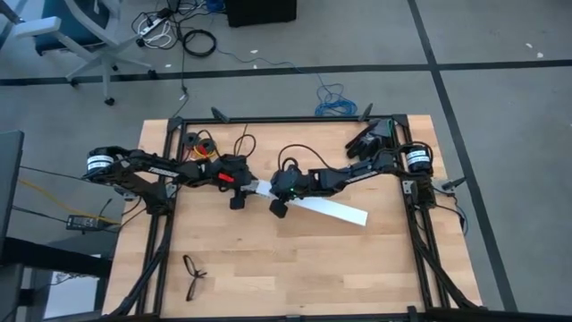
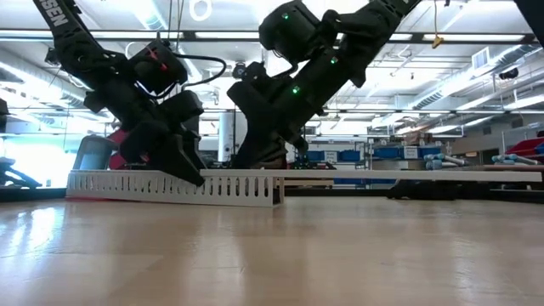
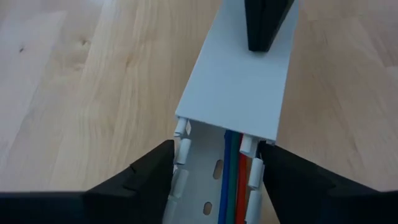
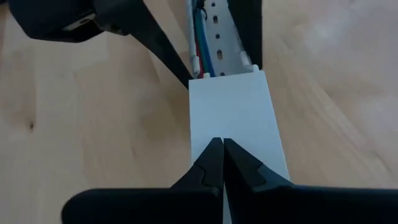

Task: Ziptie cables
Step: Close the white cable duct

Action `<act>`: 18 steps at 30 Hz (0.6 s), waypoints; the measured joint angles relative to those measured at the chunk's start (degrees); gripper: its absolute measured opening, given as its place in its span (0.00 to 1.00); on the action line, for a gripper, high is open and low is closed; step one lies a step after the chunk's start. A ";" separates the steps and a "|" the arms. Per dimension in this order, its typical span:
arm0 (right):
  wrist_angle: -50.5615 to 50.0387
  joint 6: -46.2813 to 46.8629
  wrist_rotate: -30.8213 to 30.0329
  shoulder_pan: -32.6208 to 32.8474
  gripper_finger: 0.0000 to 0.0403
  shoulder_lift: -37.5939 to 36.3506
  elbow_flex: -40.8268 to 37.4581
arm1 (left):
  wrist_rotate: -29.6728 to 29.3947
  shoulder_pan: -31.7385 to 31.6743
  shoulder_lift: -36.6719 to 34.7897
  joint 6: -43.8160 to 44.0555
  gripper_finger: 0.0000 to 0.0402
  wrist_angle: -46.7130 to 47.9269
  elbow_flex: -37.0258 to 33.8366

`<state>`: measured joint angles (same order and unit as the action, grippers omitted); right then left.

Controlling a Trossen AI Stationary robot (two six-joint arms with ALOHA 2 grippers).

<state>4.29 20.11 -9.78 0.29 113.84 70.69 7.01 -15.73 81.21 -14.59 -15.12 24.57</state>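
Left claw [image 3: 214, 180] straddles slotted white rail [image 3: 205, 193], fingers [image 3: 146, 180] pressed on both side walls, gripping it. Cables [image 3: 233, 180], blue, green, red, lie inside rail channel, running under flat white cover [image 3: 242, 81]. Right claw [image 4: 222, 163] fully closed, tips pressing on top of cover. Rail rests on wooden tabletop [image 1: 268, 259] near centre. Ziptie not discernible.
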 joint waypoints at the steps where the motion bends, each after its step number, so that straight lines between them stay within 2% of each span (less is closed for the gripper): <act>1: 0.06 -0.11 0.00 0.13 0.00 0.00 0.01 | -0.13 0.02 0.01 0.00 0.60 -0.06 -0.04; 10: 0.38 0.15 0.20 0.62 0.00 0.00 -0.01 | -0.73 0.00 -1.33 0.04 0.78 1.53 0.10; 18: 0.87 -0.47 0.44 0.88 0.00 0.00 -0.04 | -1.84 -0.49 -10.31 -2.07 0.78 9.27 0.06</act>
<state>5.15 19.64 -9.34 1.17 113.84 70.65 5.17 -16.21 70.90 -16.66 -5.85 24.63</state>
